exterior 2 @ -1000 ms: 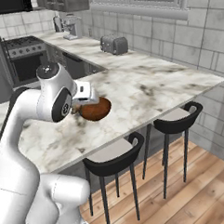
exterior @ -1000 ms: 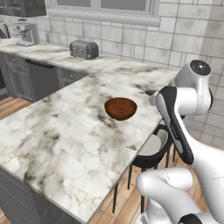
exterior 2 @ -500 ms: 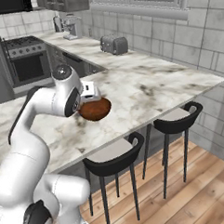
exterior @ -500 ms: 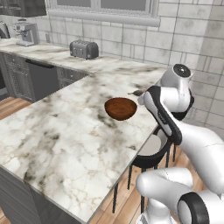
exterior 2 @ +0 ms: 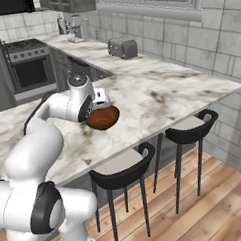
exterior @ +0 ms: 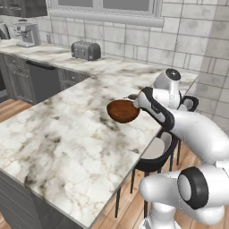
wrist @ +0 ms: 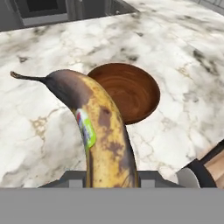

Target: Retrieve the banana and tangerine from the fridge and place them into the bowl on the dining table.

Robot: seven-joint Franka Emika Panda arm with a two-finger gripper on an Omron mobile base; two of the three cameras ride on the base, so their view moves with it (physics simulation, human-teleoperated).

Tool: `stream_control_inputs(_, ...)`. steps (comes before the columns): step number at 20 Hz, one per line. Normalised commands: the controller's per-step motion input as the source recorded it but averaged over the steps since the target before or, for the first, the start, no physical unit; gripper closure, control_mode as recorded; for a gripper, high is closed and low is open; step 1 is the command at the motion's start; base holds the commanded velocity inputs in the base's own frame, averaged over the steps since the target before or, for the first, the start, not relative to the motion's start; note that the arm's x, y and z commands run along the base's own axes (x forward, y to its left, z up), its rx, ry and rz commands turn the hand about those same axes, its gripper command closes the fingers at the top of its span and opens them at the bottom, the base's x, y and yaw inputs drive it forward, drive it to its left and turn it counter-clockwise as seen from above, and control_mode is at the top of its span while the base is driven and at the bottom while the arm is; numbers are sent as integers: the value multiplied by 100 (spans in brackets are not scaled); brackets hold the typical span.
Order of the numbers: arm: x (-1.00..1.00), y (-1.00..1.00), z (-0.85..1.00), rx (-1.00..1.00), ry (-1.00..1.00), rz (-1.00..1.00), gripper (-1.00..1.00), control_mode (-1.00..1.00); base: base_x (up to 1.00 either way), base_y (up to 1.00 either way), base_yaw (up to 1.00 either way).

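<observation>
The curved yellow banana (wrist: 103,131) with brown patches rises from the bottom of the hand view, close to the camera. Its skin is strongly spotted, and a large dark brown area covers the upper end, which narrows into a thin dark stem pointing to the left. A small sticker in green, white and red sits on its side. The lower end of the fruit goes down between the two parts of the gripper (wrist: 109,177), so the fingers are closed on the banana and hold it; the finger tips themselves are hidden by the fruit. Behind the banana stands the small round reddish-brown bowl (wrist: 131,89), shallow and with nothing inside, on the long white marble dining table (wrist: 175,65) with grey-brown veins. In the left base view the white arm bends low over the table edge and its hand is just beside the bowl (exterior: 123,111). In the right base view the bowl (exterior 2: 103,117) is also next to the hand, near the table edge above two black bar stools (exterior 2: 126,167). A grey toaster (exterior: 86,50) stands on the wall counter, well apart.
</observation>
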Motion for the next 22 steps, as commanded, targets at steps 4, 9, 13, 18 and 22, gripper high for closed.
stream_control_inputs(4, 55, 8, -31, 0, 4, 4, 100, -100, 0, 0, 0)
stream_control_inputs(9, 50, 5, -30, 0, 2, 3, 100, -100, 0, 0, 0)
stream_control_inputs(13, 49, 9, -36, 0, 1, 1, 100, -100, 0, 0, 0)
stream_control_inputs(18, 50, 13, -41, -2, 2, 0, 100, -100, 0, 0, 0)
stream_control_inputs(22, 48, 9, -33, -1, 2, 0, 100, -100, 0, 0, 0)
